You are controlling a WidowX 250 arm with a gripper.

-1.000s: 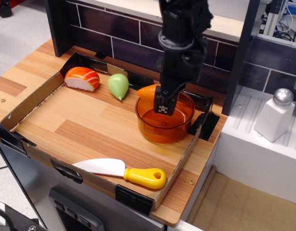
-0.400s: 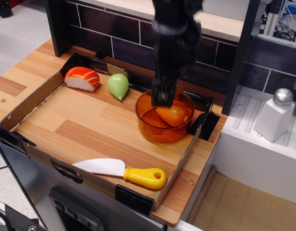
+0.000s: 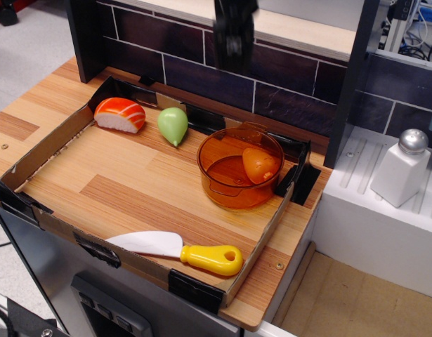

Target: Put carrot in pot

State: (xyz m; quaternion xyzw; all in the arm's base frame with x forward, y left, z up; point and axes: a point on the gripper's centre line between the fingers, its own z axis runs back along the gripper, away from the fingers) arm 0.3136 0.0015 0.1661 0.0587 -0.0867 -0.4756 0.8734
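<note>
The carrot (image 3: pixel 258 165) lies inside the amber see-through pot (image 3: pixel 214 172), against its right wall. The pot stands at the back right of the cardboard tray (image 3: pixel 47 144). My gripper (image 3: pixel 233 49) is raised high above the tray's back edge, up and left of the pot, in front of the dark tiled wall. It is blurred and holds nothing visible; I cannot tell whether its jaws are open or shut.
An orange-and-white sushi piece (image 3: pixel 120 114) and a pale green pear-shaped toy (image 3: pixel 173 125) lie at the tray's back left. A toy knife with a yellow handle (image 3: pixel 212 258) rests in the tray near its front edge. A white salt shaker (image 3: pixel 402 168) stands on the white counter at the right.
The carrot has dropped from beside the gripper at the pot's back rim into the pot. The gripper has risen well above the pot and moved slightly left.
</note>
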